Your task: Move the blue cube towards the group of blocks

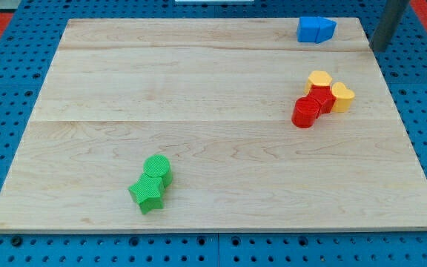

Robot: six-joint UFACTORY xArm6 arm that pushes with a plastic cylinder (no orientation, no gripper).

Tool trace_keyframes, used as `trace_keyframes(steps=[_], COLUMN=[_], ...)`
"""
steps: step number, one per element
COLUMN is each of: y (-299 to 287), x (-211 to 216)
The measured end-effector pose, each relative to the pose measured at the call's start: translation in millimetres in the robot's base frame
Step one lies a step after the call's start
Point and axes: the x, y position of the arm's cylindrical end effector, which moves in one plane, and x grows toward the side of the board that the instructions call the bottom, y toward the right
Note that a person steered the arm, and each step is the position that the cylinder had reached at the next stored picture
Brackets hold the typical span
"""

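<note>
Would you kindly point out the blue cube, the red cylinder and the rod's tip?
Blue cube (316,29), camera view: middle of its near face.
Red cylinder (305,113), camera view: centre of its body.
My tip (377,49), camera view: the dark rod's very end, right of the blue cube.

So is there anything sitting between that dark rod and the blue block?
No. In the camera view, only bare wooden board lies between my tip and the blue cube.

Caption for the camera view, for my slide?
My tip sits right of the blue block, at the board's top-right corner.
</note>
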Motion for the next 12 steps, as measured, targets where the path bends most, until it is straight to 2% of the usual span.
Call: trace_keyframes(steps=[1, 2, 3, 5, 6, 8, 10, 11, 12], y=[-25, -88, -142, -165, -204, -211, -167, -162, -187], x=[-42, -58, -50, -18, -10, 45, 93, 93, 54])
